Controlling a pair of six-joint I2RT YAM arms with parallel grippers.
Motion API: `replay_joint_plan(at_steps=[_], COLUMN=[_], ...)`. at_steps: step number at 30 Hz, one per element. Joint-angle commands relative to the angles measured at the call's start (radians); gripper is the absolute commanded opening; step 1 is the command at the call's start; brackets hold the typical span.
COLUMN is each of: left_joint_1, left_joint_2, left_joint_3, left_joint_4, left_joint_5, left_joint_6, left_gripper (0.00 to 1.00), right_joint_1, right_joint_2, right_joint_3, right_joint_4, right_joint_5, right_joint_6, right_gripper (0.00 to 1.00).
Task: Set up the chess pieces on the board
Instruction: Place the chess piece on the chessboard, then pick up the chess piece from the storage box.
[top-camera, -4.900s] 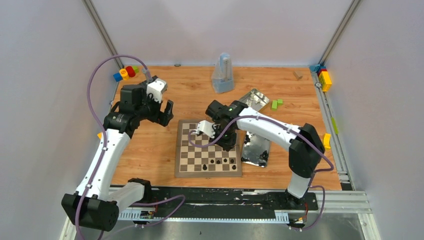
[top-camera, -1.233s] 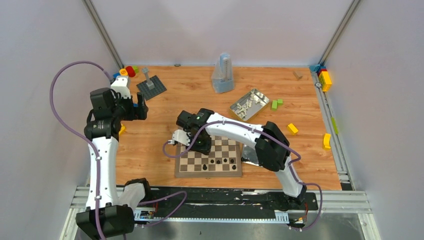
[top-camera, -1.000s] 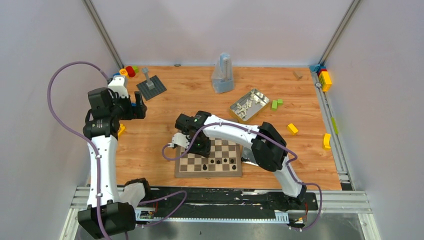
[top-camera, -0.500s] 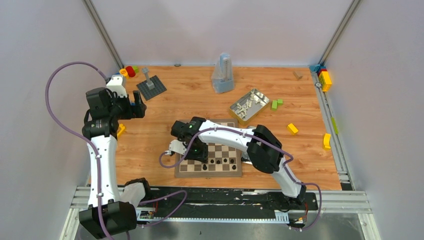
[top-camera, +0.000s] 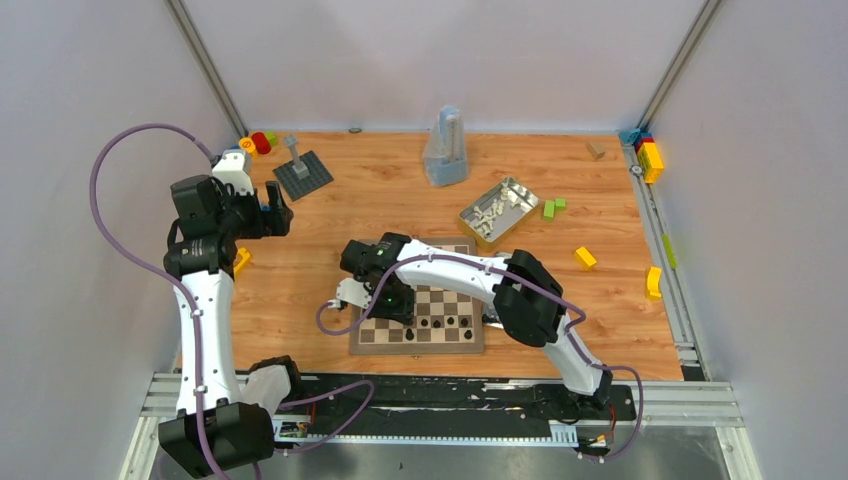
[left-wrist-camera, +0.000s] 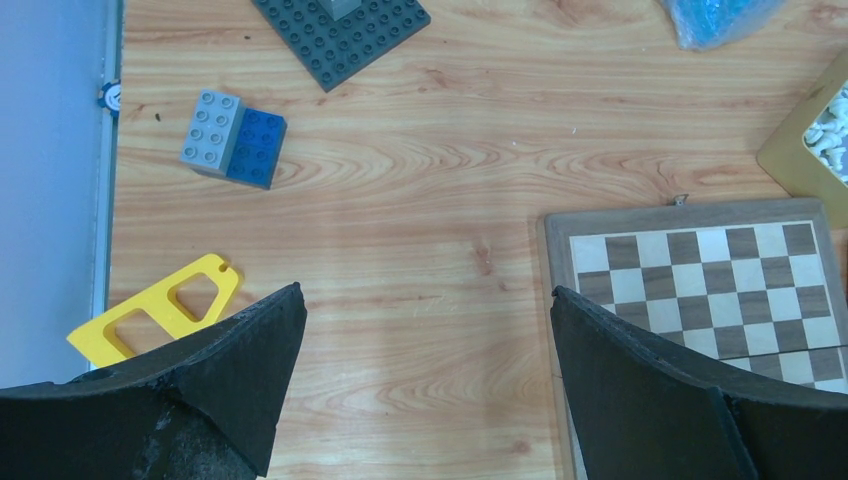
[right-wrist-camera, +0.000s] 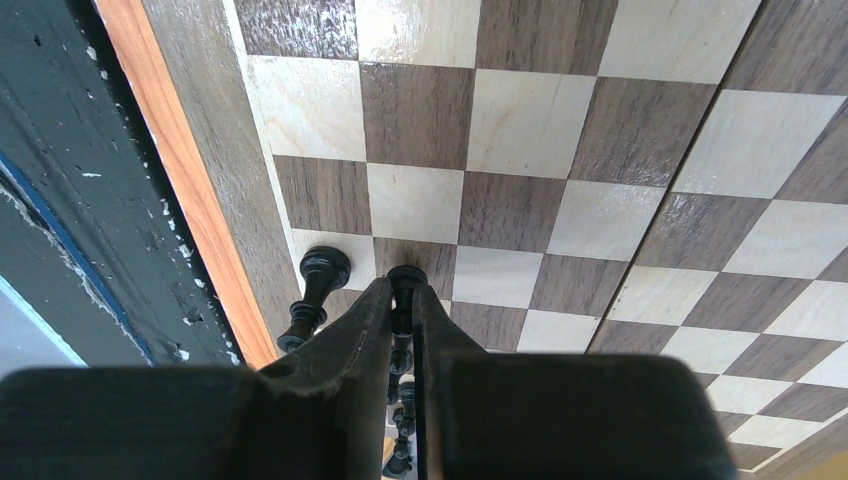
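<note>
The right gripper (right-wrist-camera: 404, 296) is clamped tight on a black pawn (right-wrist-camera: 406, 277), its 2 fingers pinching the stem so that the round base shows just past the tips. I cannot tell whether the pawn's base touches the wood. Just beside it, toward the near border, is a second black piece (right-wrist-camera: 318, 290), apart from the fingers. Both are over the near left part of the board (right-wrist-camera: 520, 120), close to its tan edge. In the top view, a short row of other black pieces (top-camera: 446, 322) stands along the board's near side, to the right of the gripper. The left gripper (left-wrist-camera: 425, 300) is spread wide with nothing between its fingers, and it hangs above the bare table (left-wrist-camera: 420, 200) left of the board. A dark studded plate (left-wrist-camera: 340, 30) and a grey and blue block (left-wrist-camera: 233, 138) lie beyond it. By the board's far right corner, a tin (top-camera: 530, 197) holds the white pieces (top-camera: 488, 213)
</note>
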Motion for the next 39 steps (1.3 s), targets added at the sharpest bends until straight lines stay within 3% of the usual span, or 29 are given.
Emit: replay_joint_plan(at_steps=[1, 8, 19, 27, 33, 39], left_joint_1=[0.013, 0.016, 0.020, 0.022, 0.022, 0.022], left_joint_2=[-0.012, -0.011, -0.008, 0.000, -0.002, 0.008], left_joint_3=[-0.001, -0.001, -0.004, 0.005, 0.005, -0.004], left_joint_4=[0.033, 0.031, 0.029, 0.028, 0.028, 0.012], left_joint_5=[0.022, 0.027, 0.035, 0.037, 0.087, 0.265], left_joint_6=[-0.009, -0.006, -0.004, -0.004, 0.011, 0.015], left_gripper=[1.00, 1.00, 1.00, 1.00, 1.00, 1.00], right_joint_1=[0.012, 0.014, 0.006, -0.036, -0.141, -0.345], right_joint_2=[0.014, 0.016, -0.039, -0.167, -0.309, -0.467], right_joint_3=[0.042, 0.038, 0.052, 0.075, -0.018, -0.212], right_joint_4=[-0.003, -0.002, 0.024, 0.035, 0.076, 0.107], right_joint_5=[0.001, 0.008, 0.023, 0.008, -0.066, -0.165], right_joint_6=[0.011, 0.012, 0.014, 0.011, 0.042, 0.060], right_gripper=[0.11, 0.18, 0.38, 0.40, 0.42, 0.42])
